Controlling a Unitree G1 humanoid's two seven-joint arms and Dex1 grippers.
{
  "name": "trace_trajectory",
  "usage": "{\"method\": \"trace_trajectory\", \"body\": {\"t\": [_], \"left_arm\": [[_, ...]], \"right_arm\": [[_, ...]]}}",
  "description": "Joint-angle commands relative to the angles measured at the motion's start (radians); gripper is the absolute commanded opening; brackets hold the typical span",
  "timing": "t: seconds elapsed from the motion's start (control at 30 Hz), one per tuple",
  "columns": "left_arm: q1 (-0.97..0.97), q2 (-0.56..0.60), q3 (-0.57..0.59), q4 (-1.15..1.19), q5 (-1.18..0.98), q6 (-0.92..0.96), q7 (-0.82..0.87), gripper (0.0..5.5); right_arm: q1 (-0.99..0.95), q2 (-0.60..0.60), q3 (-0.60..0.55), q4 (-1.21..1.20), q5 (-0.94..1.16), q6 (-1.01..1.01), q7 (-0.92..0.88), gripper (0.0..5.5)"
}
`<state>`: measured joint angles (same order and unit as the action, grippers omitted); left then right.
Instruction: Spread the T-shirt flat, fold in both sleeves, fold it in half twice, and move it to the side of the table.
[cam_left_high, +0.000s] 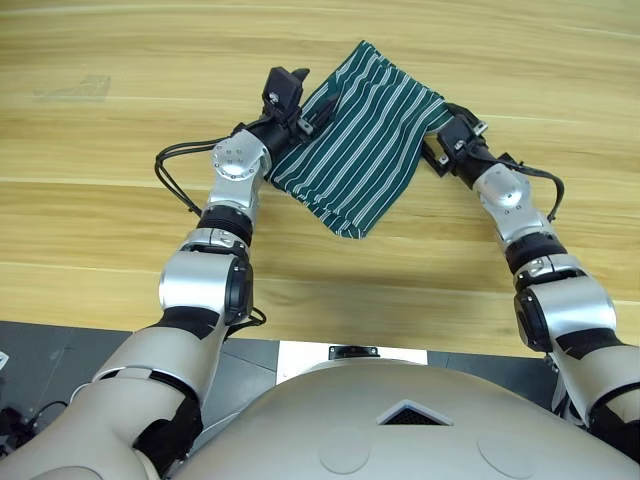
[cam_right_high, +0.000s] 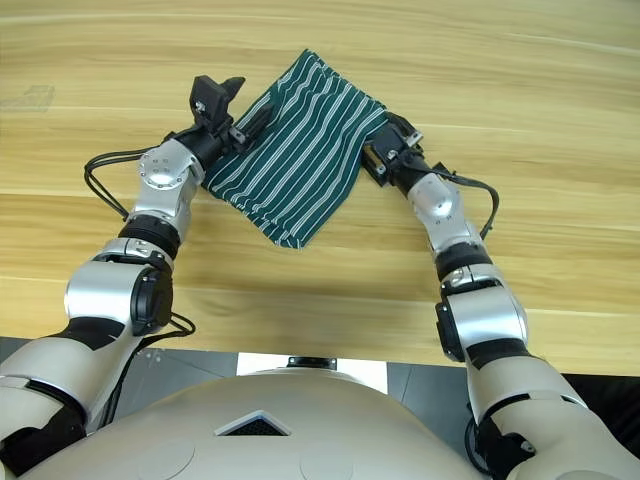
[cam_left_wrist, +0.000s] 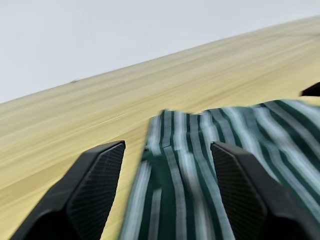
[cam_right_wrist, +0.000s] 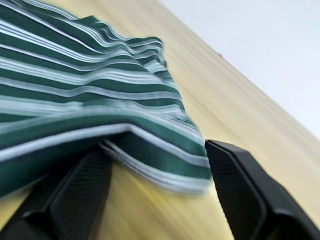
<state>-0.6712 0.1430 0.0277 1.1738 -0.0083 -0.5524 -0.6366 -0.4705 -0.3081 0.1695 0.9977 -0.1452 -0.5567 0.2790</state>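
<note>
1. Green fabric with white stripes: the T-shirt (cam_left_high: 360, 140) is folded into a compact stack of layers and lies on the light wood table (cam_left_high: 120, 230).
2. Taking the robot's forward as 12 o'clock, the stack sits at about 12, well in from the near edge. It is turned diamond-wise, with one corner pointing to 12 and one back to 6.
3. The left gripper (cam_left_high: 305, 100) is over the shirt's 10 o'clock edge. Its fingers (cam_left_wrist: 95, 190) are spread wide and the striped edge runs below the gap between them. They are not pressed on the cloth.
4. The upper finger of that gripper is over bare wood, beside the fabric. The lower one is held above the cloth.
5. The right gripper (cam_left_high: 438, 140) is at the shirt's 3 o'clock corner. Its fingers (cam_right_wrist: 245, 185) are also spread, and the layered fold edge lies in the gap and droops over the nearer pad.
6. In the right wrist view that corner looks slightly raised off the wood. I cannot tell whether it touches the table.
7. A pale wall (cam_left_wrist: 100, 35) stands beyond the table's far edge at 12 o'clock.
</note>
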Motion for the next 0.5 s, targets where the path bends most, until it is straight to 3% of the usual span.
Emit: {"method": "trace_trajectory", "body": {"t": [0.03,0.17,0.33,0.5], "left_arm": [[0.020,-0.019,0.000,-0.032,-0.032,-0.033,-0.082,3.17],[0.024,-0.049,-0.029,-0.043,-0.026,-0.018,-0.140,3.17],[-0.024,-0.048,-0.065,0.034,0.044,0.154,-0.008,3.17],[-0.030,-0.020,0.015,0.078,0.001,0.304,0.171,3.17]], "right_arm": [[0.137,-0.017,-0.072,-0.206,0.097,0.053,0.041,3.41],[0.242,0.010,-0.082,-0.325,0.130,0.120,0.066,3.41],[0.283,0.034,-0.106,-0.400,0.152,0.168,0.059,3.41],[0.341,0.040,-0.135,-0.479,0.182,0.192,0.057,3.41]]}}
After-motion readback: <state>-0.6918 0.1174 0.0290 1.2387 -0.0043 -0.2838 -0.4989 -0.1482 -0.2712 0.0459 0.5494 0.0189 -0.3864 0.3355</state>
